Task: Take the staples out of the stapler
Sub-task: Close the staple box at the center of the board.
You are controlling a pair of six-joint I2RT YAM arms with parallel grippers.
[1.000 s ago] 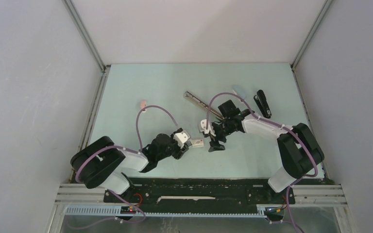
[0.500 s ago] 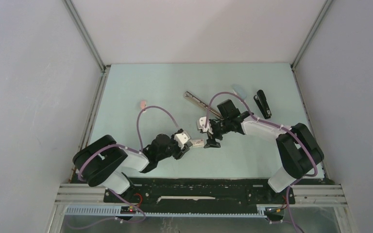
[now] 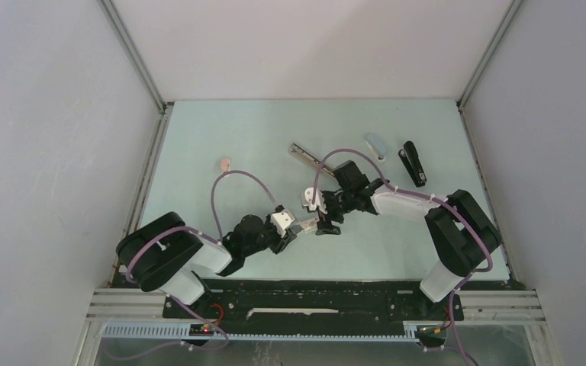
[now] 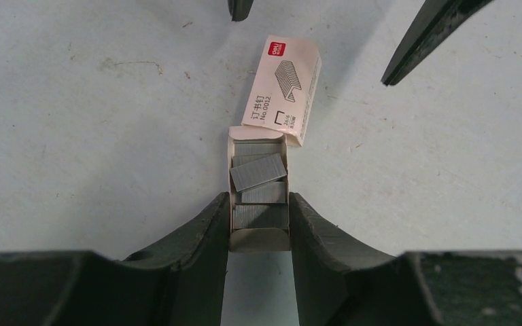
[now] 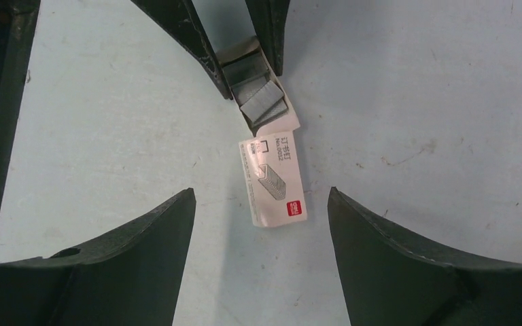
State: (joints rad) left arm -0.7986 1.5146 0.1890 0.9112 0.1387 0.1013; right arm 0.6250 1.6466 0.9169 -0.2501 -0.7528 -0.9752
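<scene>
Staples (image 4: 259,173), likely light and brittle strips best kept in their tray (image 4: 259,239), sit in that cardboard tray pinched at its sides by the left hand (image 4: 259,207), right hand (image 5: 259,197) spread around the sleeve (image 5: 275,180), stapler (image 3: 306,156) lying well apart behind.

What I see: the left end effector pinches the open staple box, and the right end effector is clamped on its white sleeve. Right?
No: the right wrist view shows the right end effector open, fingers apart either side of the white sleeve, not touching it. The left end effector does pinch the staple box.
</scene>
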